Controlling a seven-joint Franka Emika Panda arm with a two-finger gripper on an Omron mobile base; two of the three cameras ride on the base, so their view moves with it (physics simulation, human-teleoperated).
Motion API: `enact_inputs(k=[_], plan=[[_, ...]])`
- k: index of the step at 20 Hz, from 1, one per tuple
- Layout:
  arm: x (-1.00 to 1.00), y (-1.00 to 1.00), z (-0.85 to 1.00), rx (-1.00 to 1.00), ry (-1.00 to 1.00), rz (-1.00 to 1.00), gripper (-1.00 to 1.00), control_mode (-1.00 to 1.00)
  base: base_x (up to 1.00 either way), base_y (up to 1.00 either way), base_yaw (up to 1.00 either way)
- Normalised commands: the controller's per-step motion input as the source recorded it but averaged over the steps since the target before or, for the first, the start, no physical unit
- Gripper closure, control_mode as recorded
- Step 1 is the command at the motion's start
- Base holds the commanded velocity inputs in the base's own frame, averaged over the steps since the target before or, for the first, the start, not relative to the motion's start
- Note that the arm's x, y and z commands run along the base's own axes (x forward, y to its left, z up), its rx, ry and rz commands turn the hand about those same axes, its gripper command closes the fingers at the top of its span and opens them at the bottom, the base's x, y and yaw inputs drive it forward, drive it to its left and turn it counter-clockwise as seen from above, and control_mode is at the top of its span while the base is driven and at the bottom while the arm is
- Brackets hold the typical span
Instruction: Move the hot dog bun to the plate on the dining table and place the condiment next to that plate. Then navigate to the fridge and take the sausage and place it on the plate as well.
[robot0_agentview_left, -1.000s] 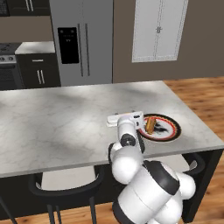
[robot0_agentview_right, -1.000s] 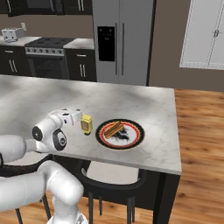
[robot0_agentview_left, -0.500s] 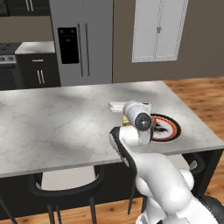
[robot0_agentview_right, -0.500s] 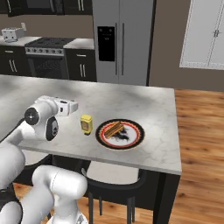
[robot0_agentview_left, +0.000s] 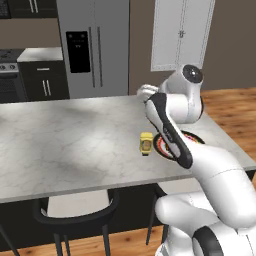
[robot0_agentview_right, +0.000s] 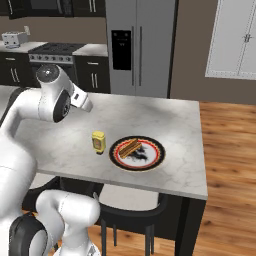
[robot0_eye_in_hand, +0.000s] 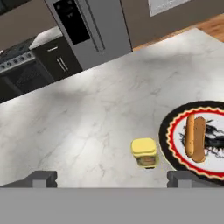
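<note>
Dining table (robot0_agentview_right: 165, 120): white-grey marble top on a dark base, dark stools tucked under its near edge

Plate (robot0_agentview_right: 155, 161): round, white centre with black splatter, black rim with a red and orange patterned band; sits on the table toward its wooden-floor end; also in the hand view (robot0_eye_in_hand: 173, 127); in the left base view the arm covers much of it (robot0_agentview_left: 197, 139)

Hot dog bun (robot0_agentview_right: 129, 147): tan-orange, split lengthwise, lying on the plate off-centre, toward the side nearest the bottle; also in the hand view (robot0_eye_in_hand: 195, 138)

Condiment (robot0_agentview_right: 98, 142): squat yellow bottle with yellow cap, upright on the table just beside the plate, apart from its rim; brownish label, no lettering legible at this size; also in the left base view (robot0_agentview_left: 146, 143) and hand view (robot0_eye_in_hand: 144, 153)

Gripper (robot0_eye_in_hand: 111, 178): raised above the table, well clear of bottle and plate; jaws spread wide, nothing between them; dark fingertips (robot0_eye_in_hand: 43, 178) at the bottom of the hand view; in the right base view the hand (robot0_agentview_right: 81, 100) points out over the tabletop

Fridge (robot0_agentview_right: 141, 47): tall grey side-by-side unit behind the table, doors closed, long vertical handles, black dispenser panel on one door; no brand mark readable; also in the left base view (robot0_agentview_left: 92, 47) and hand view (robot0_eye_in_hand: 89, 28)

Range (robot0_agentview_right: 54, 55): dark, beside the fridge among black cabinets

White panelled double doors (robot0_agentview_left: 182, 32): on the brown wall beside the fridge

Floor (robot0_agentview_right: 230, 165): wood planks
</note>
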Motion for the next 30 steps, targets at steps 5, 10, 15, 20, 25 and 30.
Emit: enact_inputs(k=[5, 10, 15, 20, 25, 30], plan=[[-0.23, -0.19, 0.15, -0.02, 0.61, 0.02, -1.00, -1.00, 0.00, 0.00, 0.00], [-0.23, -0.37, -0.91, -0.12, 0.34, 0.03, -1.00, -1.00, 0.00, 0.00, 0.00], [-0.26, -0.29, -0.68, -0.09, 0.04, -0.01, -1.00, -1.00, 0.00, 0.00, 0.00], [0.00, 0.00, 0.00, 0.00, 0.00, 0.00, -1.00, 1.00, -0.69, -0.81, -0.07], [0.00, 0.00, 0.00, 0.00, 0.00, 0.00, -1.00, 1.00, -0.18, -1.00, -0.05], [0.00, 0.00, 0.00, 0.00, 0.00, 0.00, -1.00, 1.00, 0.00, -1.00, 0.00]])
